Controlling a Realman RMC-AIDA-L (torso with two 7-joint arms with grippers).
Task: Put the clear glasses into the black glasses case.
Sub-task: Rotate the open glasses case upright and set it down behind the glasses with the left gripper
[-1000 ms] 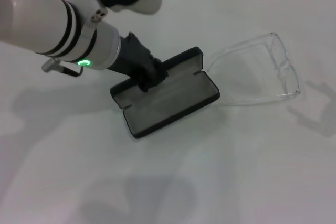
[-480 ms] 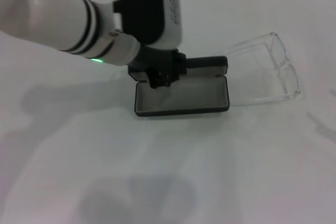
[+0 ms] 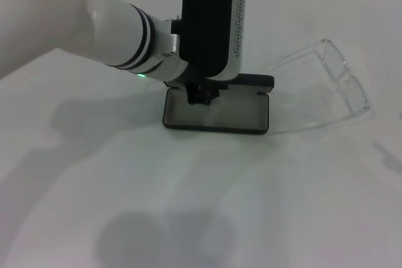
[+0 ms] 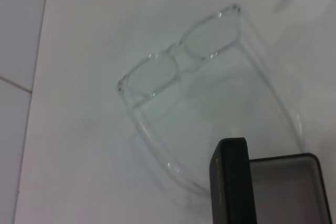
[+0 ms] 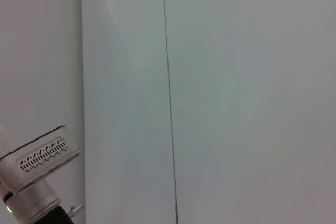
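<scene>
1. Black and matte, the black glasses case (image 3: pixel 217 112) was seen lying open on the white table (image 3: pixel 264 218), its grey-lined tray facing up and its lid raised along the far edge.

2. At the case's far rim, toward its left end, the left gripper (image 3: pixel 201 94) was found pressed down against the hinge side. This was judged to be a way of steadying or squaring the case so that the tray stayed open and level.

3. How far the left gripper's fingers were parted could not be told, since they were hidden under the wrist housing. Whether the rim was actually pinched or only pushed could not be told either.

4. Just beside the case's right end, the clear glasses (image 3: pixel 326 92) were seen resting on the table with both thin arms unfolded. The arm tips were pointed toward the case and the lenses lay farthest from it.

5. In the left wrist view the glasses (image 4: pixel 184 59) were shown beyond the case's end wall (image 4: pixel 231 182), with one arm tip close to that wall. Actual contact could not be confirmed.

6. That arrangement was judged convenient, as only a short carry over the case's right end would be needed.

7. The glasses were not yet held by anything, so the placing step was judged still to be done.

8. The right gripper was not seen in any view, and the right wrist camera faced away from the case.
</scene>
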